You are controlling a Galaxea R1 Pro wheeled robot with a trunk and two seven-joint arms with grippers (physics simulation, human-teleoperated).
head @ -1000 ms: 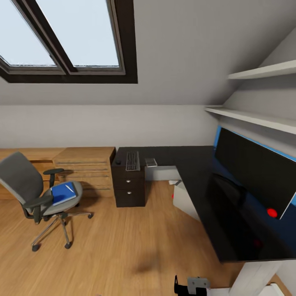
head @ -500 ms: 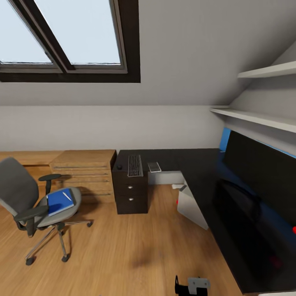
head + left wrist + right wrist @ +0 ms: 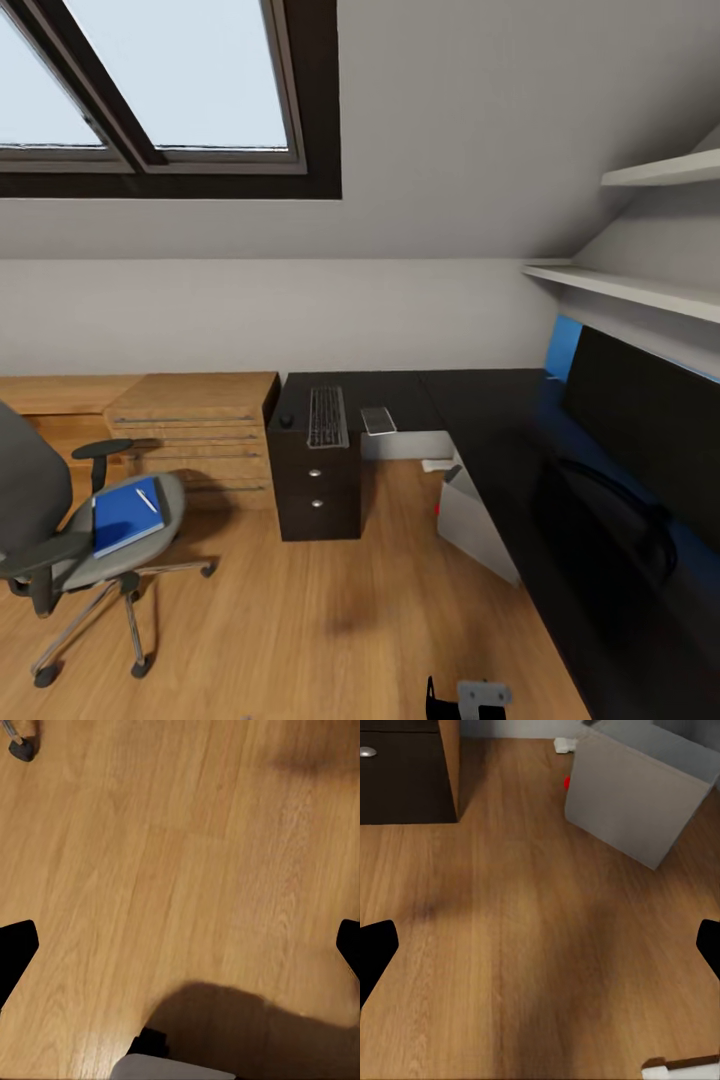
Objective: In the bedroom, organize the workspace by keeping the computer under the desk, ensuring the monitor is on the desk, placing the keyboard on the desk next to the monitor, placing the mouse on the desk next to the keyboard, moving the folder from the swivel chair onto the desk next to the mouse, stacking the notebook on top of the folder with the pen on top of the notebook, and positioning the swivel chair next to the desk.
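From the head, the folder [image 3: 125, 513] with the pen [image 3: 147, 500] is seen on the chair [image 3: 60, 530]; the keyboard [image 3: 326, 416] lies on the desk [image 3: 480, 420], the monitor [image 3: 650, 425] at right, the computer [image 3: 475, 520] beneath. At the left wrist, the left gripper [image 3: 180, 949] is held spread over floor [image 3: 180, 855]. At the right wrist, the right gripper [image 3: 540, 956] is spread, the computer [image 3: 634, 795] ahead.

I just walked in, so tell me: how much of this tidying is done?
Done: monitor and keyboard are on the desk, computer beneath it. In hand: nothing; both grippers are open over bare floor. Left: the folder with pen still lies on the swivel chair.
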